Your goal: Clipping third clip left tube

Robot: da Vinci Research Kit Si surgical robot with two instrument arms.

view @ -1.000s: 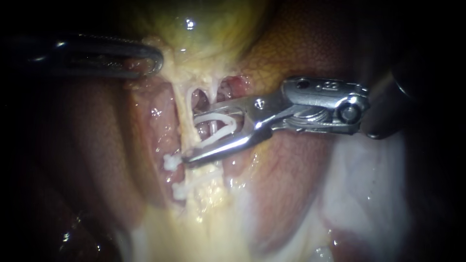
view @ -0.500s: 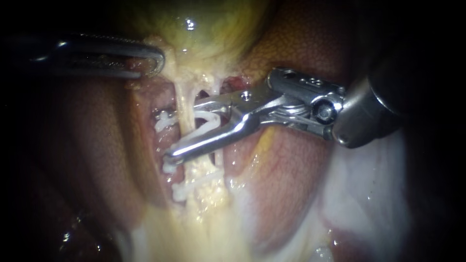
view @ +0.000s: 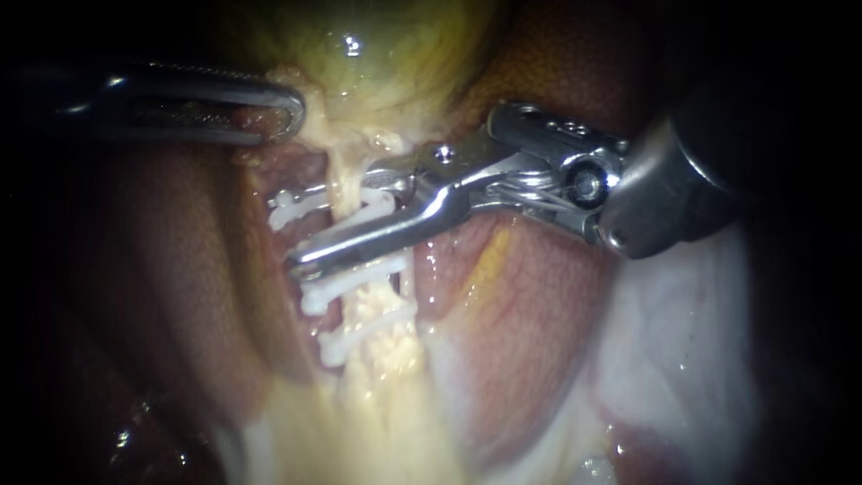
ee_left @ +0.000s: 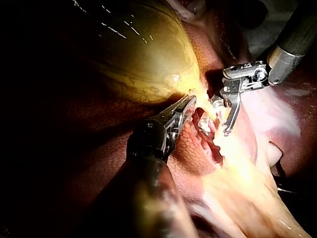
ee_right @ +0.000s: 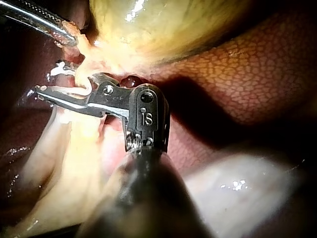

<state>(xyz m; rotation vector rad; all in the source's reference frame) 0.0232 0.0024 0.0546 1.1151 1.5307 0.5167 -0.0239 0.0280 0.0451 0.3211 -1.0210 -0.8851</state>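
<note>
My right instrument (view: 310, 230) reaches across the left tube (view: 344, 184) with one jaw on each side of it. The jaws are still partly open and hold a white new clip (view: 292, 202), not yet squeezed shut. The clip wraps the left tube, and its free ends poke out past the tube on the side away from my shaft. The clip has not latched yet.

Further along the left tube, away from the gallbladder (view: 377, 45), two white clips (view: 355, 286) already cross it, one just beyond the other. The nearer one lies just beside my lower jaw.

Where the left tube runs up into the gallbladder, my left instrument (view: 283, 112) has its jaws closed on the pale yellow tissue at the gallbladder's neck. The left wrist view shows the same grip, with the tube stretched from there toward my right instrument.

The liver (view: 539, 305) lies on both sides of the left tube, reddish and mottled, and my right shaft passes over it.
</note>
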